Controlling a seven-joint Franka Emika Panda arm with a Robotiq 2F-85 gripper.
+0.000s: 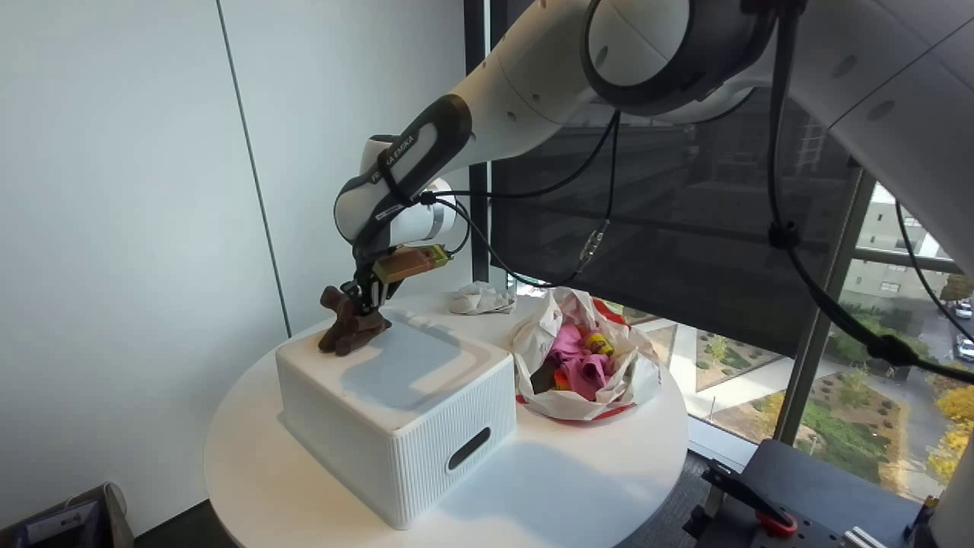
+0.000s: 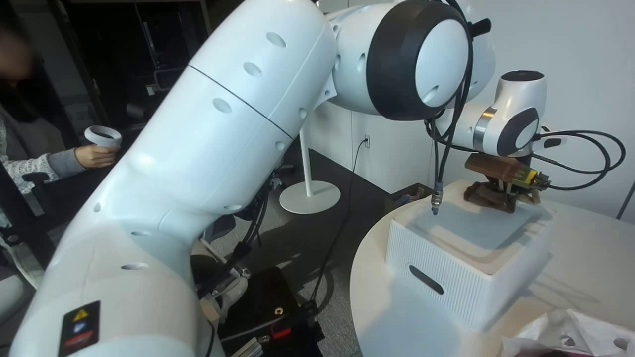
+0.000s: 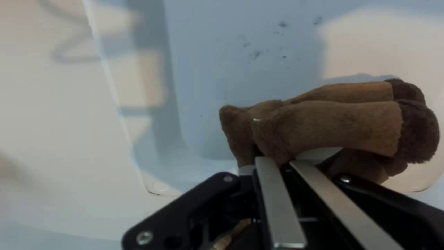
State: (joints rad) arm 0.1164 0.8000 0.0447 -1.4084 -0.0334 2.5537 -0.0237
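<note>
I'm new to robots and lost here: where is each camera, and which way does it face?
An exterior view: set high, facing the table and window; much of the arm shows.
An exterior view: close to the arm, facing past its thick links to the box and a person.
Wrist view: on the arm's end, facing down at the plush toy on the box; of the robot, only the gripper shows.
Both exterior views share the arm, table, box and plush toy.

daylight enters at the window (image 1: pixel 845 403), with patches of sun and shadow on the box (image 1: pixel 342 441) and surface (image 1: pixel 251 457); in an exterior view the background (image 2: pixel 119 44) is dim and a face (image 2: pixel 15 54) blurred; the wrist view is softly focused, its fingers (image 3: pixel 280 201) dark
</note>
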